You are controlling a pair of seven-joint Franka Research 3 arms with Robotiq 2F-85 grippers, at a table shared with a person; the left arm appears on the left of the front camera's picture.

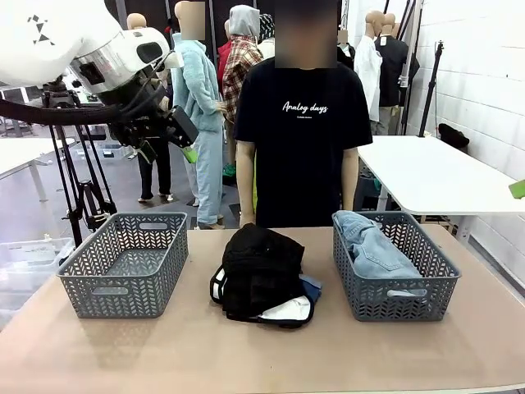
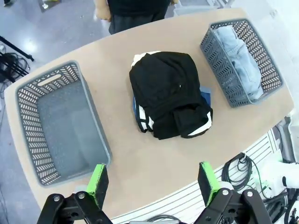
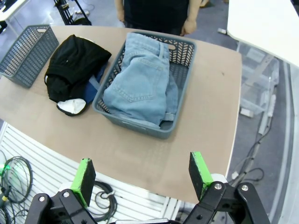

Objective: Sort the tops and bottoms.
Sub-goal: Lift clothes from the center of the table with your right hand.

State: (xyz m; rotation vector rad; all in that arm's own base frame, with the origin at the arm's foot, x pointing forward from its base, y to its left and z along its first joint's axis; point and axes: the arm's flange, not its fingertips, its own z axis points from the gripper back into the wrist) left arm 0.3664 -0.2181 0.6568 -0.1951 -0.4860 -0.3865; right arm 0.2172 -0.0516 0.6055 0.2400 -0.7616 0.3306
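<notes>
1. My left fingers hang spread wide, high above the counter, pinching nothing. My right fingers are also spread and unloaded.
2. At the counter's centre, the black top drapes over the white top and darker denim, so I judge it lifts first.
3. Bare counter rings the pile, leaving approach room from 6 o'clock.
4. At the pile's 9 o'clock, the left basket shows bare floor. At 3 o'clock, the right basket holds the light denim.
5. At 12 o'clock, a person stands against the far edge.

Probably a lab: tripod, loose cables, white worktable, painted block wall.
</notes>
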